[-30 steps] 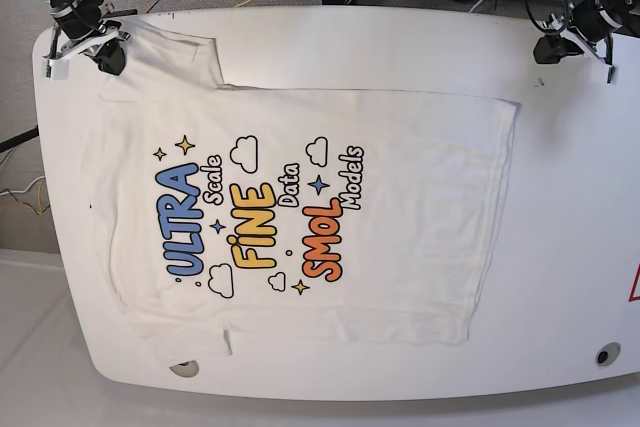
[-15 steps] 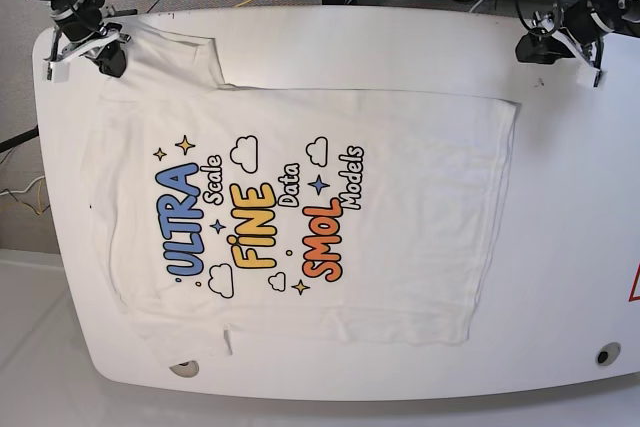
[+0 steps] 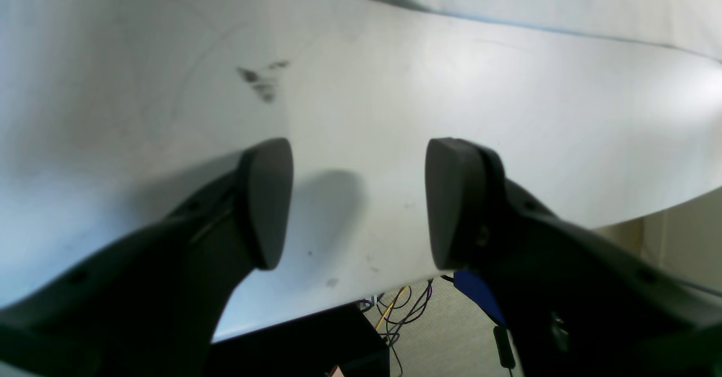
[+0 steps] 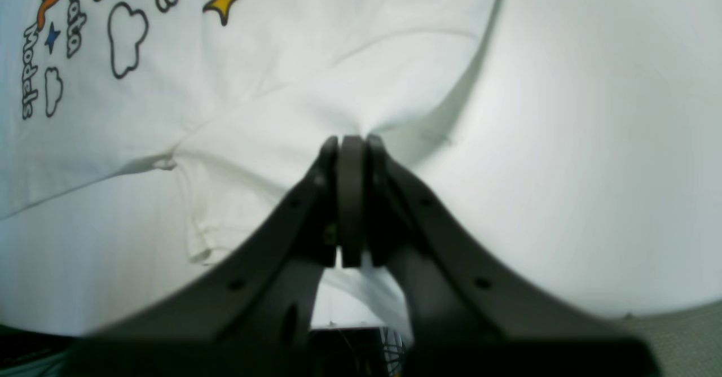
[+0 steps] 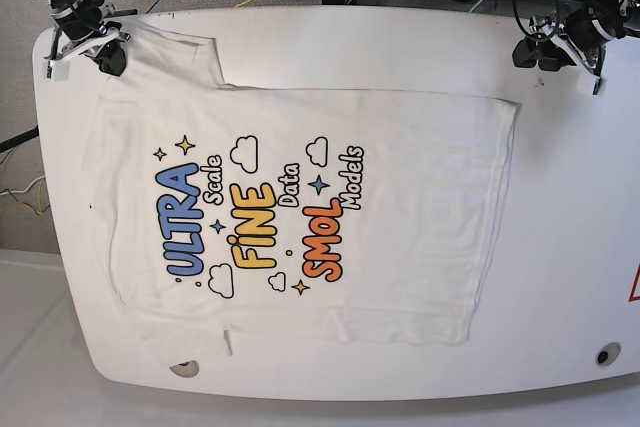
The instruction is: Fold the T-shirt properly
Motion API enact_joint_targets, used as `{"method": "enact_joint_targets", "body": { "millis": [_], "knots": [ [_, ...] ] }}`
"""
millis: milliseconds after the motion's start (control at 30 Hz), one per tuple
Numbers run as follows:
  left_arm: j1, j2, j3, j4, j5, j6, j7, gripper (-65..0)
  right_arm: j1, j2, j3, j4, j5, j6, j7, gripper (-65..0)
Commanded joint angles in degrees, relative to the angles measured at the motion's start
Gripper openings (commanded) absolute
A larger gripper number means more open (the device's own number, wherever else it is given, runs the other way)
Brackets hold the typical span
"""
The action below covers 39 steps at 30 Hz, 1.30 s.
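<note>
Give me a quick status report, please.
Right gripper shut on T-shirt sleeve. Left gripper open, over bare table. Shirt flat, print up. Nothing in the way.

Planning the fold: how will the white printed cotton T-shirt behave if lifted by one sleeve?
The white printed cotton T-shirt looks limp: it puckers where the right pincer grips it, so it would probably drape and sag. Lying flat across the table, it may drag.

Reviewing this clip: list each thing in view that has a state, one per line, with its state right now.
T-shirt: spread flat on the table, print side up, not yet folded.
Right gripper: shut on the T-shirt, pinching the cloth near one sleeve.
Left gripper: open, empty, over bare table.
</note>
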Motion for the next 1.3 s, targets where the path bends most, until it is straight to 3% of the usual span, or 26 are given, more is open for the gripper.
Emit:
{"method": "enact_joint_targets", "body": {
  "millis": [0, 733, 1267],
  "knots": [
    [-0.3, -1.1, -0.5, 0.5, -0.8, -0.3, -0.4, -29.0, -0.1, 1.0, 0.5, 0.6, 1.4, 0.5, 1.4, -65.0],
    [-1.5, -1.3, 0.1, -0.1, -2.6, -1.9, 7.7, -33.4, 0.3, 1.0, 0.5, 0.9, 1.2, 0.4, 0.9, -65.0],
    [-3.7, -0.9, 0.8, -2.5, -2.7, -1.7, 5.8, -32.6, 0.2, 0.9, 0.6, 0.9, 1.4, 0.4, 1.2, -65.0]
  ]
}}
